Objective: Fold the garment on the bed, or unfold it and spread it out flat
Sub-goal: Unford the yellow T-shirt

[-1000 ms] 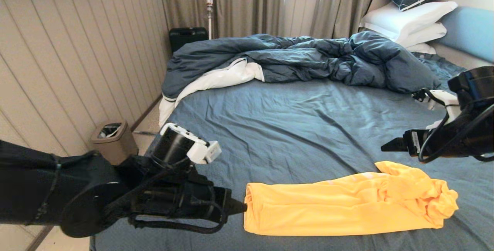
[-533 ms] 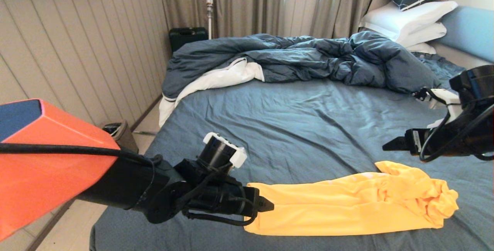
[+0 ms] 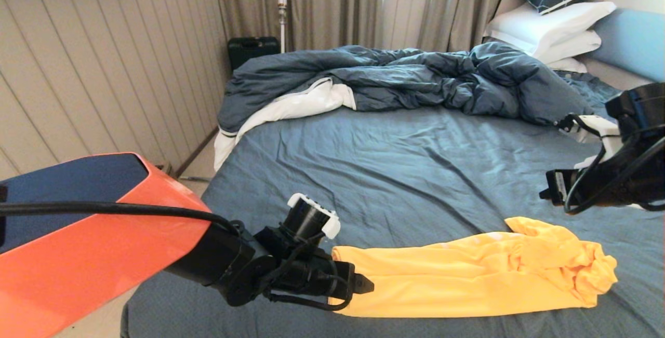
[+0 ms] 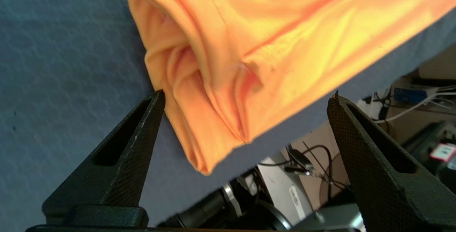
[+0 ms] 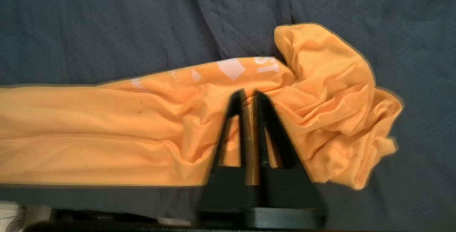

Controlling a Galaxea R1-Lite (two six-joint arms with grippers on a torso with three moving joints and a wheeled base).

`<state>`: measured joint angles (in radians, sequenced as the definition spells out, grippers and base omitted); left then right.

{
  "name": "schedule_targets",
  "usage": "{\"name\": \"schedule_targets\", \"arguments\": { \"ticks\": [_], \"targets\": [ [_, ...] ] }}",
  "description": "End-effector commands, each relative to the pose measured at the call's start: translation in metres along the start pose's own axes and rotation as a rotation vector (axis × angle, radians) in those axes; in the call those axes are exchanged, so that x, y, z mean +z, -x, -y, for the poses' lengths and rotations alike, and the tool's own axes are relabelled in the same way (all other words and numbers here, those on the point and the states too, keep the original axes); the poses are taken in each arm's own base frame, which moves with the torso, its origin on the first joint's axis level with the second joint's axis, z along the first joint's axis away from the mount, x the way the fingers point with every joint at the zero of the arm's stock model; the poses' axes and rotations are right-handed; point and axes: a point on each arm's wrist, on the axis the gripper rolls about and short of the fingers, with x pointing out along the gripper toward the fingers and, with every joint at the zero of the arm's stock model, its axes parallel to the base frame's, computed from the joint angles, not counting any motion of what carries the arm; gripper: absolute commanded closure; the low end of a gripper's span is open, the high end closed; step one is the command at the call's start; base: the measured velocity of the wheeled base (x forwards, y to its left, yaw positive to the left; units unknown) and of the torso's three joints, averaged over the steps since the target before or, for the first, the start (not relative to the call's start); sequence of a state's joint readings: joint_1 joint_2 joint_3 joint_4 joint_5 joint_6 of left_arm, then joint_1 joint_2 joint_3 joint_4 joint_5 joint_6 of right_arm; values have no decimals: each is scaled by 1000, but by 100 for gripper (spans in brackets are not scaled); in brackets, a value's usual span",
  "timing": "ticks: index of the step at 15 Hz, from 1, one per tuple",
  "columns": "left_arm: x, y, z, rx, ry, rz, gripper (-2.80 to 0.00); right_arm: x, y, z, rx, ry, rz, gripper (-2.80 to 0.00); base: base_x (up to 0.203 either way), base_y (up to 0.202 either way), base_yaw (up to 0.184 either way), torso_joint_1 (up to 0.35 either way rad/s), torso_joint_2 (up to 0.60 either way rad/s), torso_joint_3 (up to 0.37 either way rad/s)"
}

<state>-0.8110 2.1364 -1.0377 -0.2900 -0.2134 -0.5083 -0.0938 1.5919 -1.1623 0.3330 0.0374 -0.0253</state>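
1. Nearest, lower left of the head view: left gripper (image 3: 366, 283) is at the left end of the garment (image 3: 467, 275). In its wrist view the jaws stand wide, 1 finger on each side of the folded hem corner (image 4: 213, 150); nothing is held. One fingertip (image 4: 156, 98) looks just beside the cloth edge; contact cannot be confirmed.
2. The garment, a yellow T-shirt, lies along the near edge of the bed (image 3: 405, 166) as a long narrow band, bunched at its right end (image 3: 587, 270). Faint white print shows in the right wrist view.
3. Right of frame: right gripper (image 3: 545, 192) hangs above the bunched end, apart from it. Its jaws are closed together on nothing, with only a thin gap between them.
4. Step in hand, as judged: taking hold of the left end, to spread or refold. Next move calls for closing the left jaws on the hem layers, while the right must open and descend to the bunch.
5. Far: duvet (image 3: 405, 78), rumpled; pillows (image 3: 550, 29), upper right.
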Motion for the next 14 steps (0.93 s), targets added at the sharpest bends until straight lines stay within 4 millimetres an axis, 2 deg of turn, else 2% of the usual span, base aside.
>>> {"name": "schedule_targets", "arguments": {
  "ticks": [1, 7, 8, 14],
  "targets": [
    [0, -7, -5, 15, 3, 10, -280, 0, 0, 0, 1, 0, -1, 0, 0, 0, 0, 0, 0, 0],
    [2, -12, -5, 15, -1, 19, -280, 1, -2, 0, 1, 0, 0, 0, 0, 0, 0, 0, 0, 0],
    [1, -12, -5, 15, -2, 16, 0, 1, -2, 0, 1, 2, 0, 0, 0, 0, 0, 0, 0, 0],
    [-3, 1, -3, -1, 6, 9, 0, 2, -1, 0, 1, 1, 3, 0, 0, 0, 0, 0, 0, 0]
  ]
}}
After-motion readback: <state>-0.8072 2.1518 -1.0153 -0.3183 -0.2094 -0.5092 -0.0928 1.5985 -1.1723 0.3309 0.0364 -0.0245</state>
